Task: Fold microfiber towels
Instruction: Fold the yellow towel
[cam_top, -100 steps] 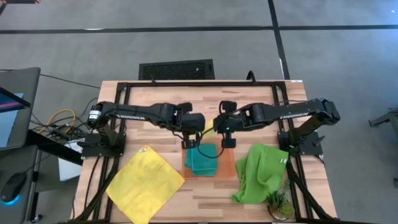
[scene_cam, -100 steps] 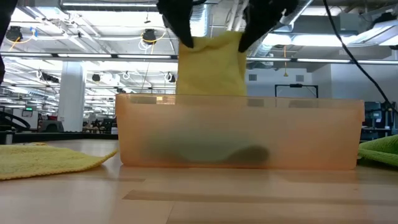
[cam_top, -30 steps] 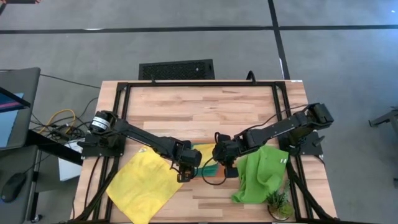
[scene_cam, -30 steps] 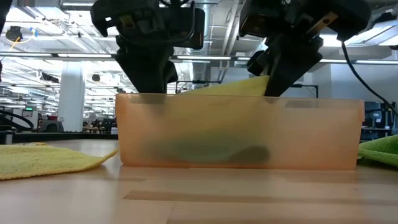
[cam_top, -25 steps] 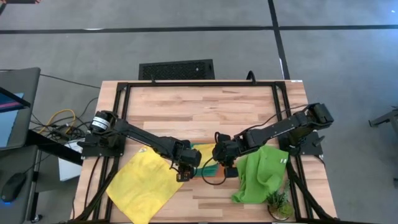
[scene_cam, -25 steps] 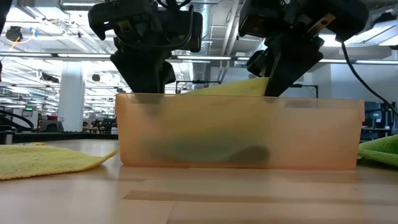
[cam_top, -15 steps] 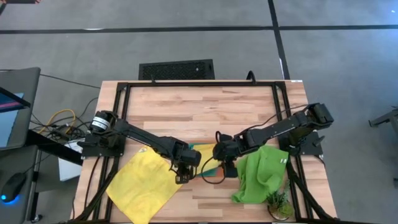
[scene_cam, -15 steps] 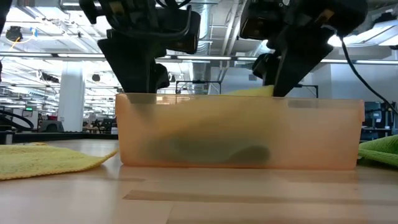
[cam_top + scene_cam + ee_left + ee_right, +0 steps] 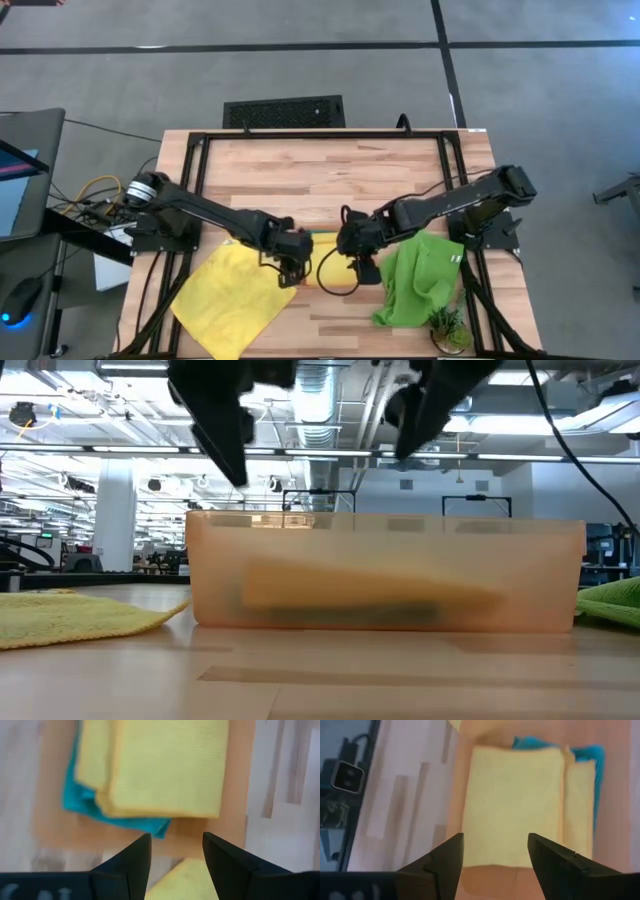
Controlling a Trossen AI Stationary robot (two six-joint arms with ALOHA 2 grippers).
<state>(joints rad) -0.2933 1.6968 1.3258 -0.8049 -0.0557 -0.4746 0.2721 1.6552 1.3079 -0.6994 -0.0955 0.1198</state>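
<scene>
Now folded yellow towel (image 9: 165, 767) covers teal towel (image 9: 80, 802).

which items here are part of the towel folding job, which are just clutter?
Job items:
- folded yellow towel, in the orange tray, on the teal towel
- spread yellow towel
- green towel
- left gripper and right gripper, both open above the tray

Lying about:
- small plant at the table corner
- cables off the table's left side
</scene>
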